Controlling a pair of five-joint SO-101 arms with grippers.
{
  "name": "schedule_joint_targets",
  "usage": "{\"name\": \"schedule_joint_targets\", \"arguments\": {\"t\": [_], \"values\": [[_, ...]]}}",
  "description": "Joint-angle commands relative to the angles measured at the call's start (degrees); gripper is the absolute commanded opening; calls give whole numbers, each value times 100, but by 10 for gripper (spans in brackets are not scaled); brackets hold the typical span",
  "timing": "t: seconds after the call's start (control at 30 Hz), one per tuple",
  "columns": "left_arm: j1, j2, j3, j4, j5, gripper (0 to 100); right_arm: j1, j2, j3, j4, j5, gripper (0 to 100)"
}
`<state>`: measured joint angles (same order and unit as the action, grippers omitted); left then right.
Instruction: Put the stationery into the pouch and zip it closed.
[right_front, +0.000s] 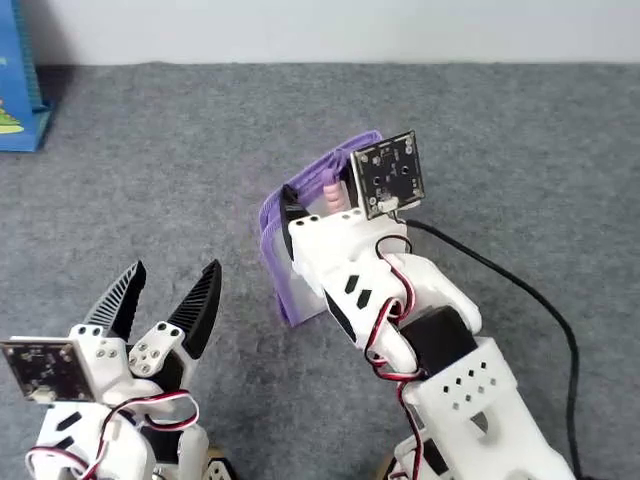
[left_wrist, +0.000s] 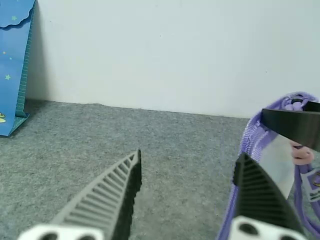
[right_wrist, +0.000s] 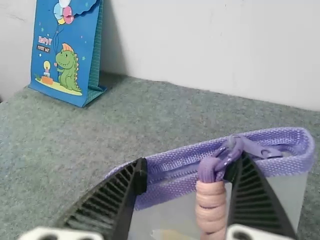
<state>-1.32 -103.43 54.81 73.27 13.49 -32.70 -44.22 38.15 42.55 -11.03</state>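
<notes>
Clear plastic pouch (right_wrist: 175, 171), fuzzy matt table (right_front: 150, 180)

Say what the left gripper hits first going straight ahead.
Left gripper looks clear: only grey mat ahead up to the wall; the pouch sits off to one side, probably missed.

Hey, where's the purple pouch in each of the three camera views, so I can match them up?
High view: purple pouch mid-table, partly hidden by the right arm.
Left wrist view: pouch just outside one finger of the open left end effector.
Right wrist view: pouch zip edge between the right end effector fingers.
Shared landmark: blue gift bag by the wall; same bag from the left wrist, bag from the right.
</notes>
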Motion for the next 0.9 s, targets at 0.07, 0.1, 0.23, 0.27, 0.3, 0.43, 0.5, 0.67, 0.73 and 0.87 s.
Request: {"name": "schedule_joint_targets", "arguments": {"t": [0.07,0.1,0.23,0.27,0.3,0.43,0.5,0.67,0.73,0.87], "values": [[-9,114,-31,9,26,288,84,1086,220,365,-18,164],[-9,114,-31,18,26,288,154,1226,220,251,-18,141],[-9,114,-31,26,26,288,268,1429,202,31,-18,110],[-9,114,-31,26,26,288,268,1402,185,40,-18,110],[-9,114,-22,26,26,288,251,1332,185,40,-18,108],[-9,114,-22,18,35,288,233,1253,88,22,0,107],[-9,114,-22,18,44,288,242,1481,-53,48,0,107],[-9,114,-22,18,44,288,259,2703,-721,-4,0,107],[-9,114,-22,18,44,288,259,3160,-1029,-136,0,110],[-9,114,-22,18,44,288,242,3943,-1662,-259,18,111]]}}
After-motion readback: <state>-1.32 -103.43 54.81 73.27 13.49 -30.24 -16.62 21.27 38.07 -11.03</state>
